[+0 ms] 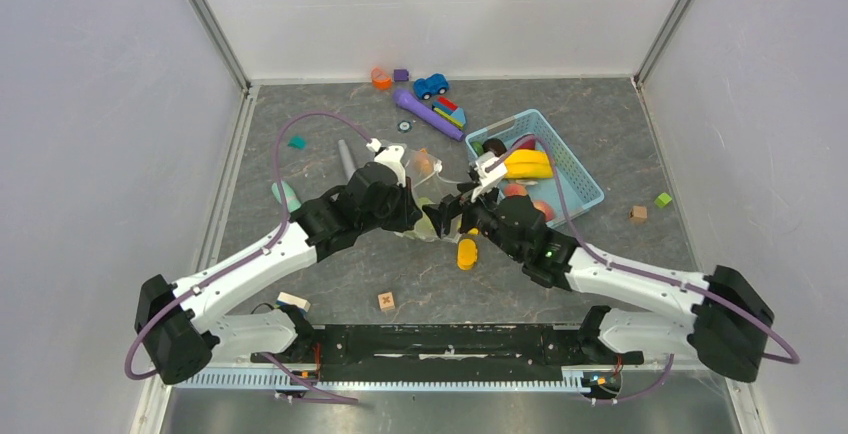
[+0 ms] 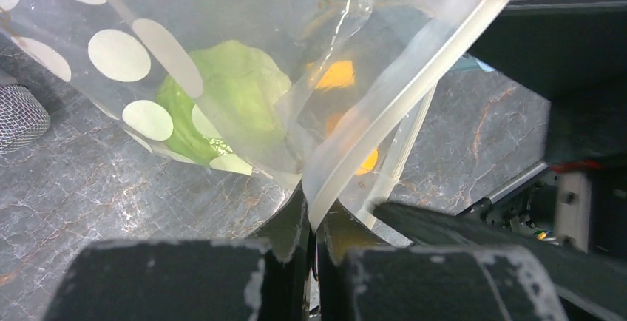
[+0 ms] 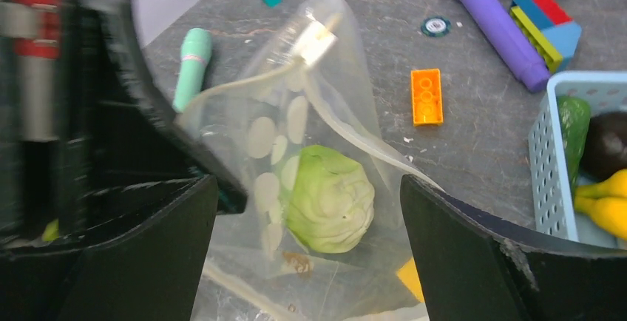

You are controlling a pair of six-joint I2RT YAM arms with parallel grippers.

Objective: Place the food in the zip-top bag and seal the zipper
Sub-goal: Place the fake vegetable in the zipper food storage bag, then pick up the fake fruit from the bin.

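The polka-dot zip-top bag (image 3: 296, 114) hangs between my two grippers at the table's middle (image 1: 428, 224). The green cabbage (image 3: 329, 199) sits inside it and also shows in the left wrist view (image 2: 222, 99). My left gripper (image 2: 314, 221) is shut on the whitish zipper strip (image 2: 399, 92) at the bag's mouth corner. My right gripper (image 3: 310, 254) is open, its jaws standing wide on either side of the bag and cabbage. The yellow banana bunch (image 1: 528, 164), two pink-red peaches (image 1: 515, 191) and a dark purple piece (image 3: 606, 143) lie in the blue basket (image 1: 580, 179).
A yellow-orange block (image 1: 467, 252) lies just right of the bag. A purple torch (image 1: 428, 112), blue car (image 1: 431, 85) and orange brick (image 3: 426, 95) lie behind, and a mint stick (image 3: 192, 66) lies to the left. Small cubes (image 1: 386, 301) (image 1: 638, 213) are scattered about.
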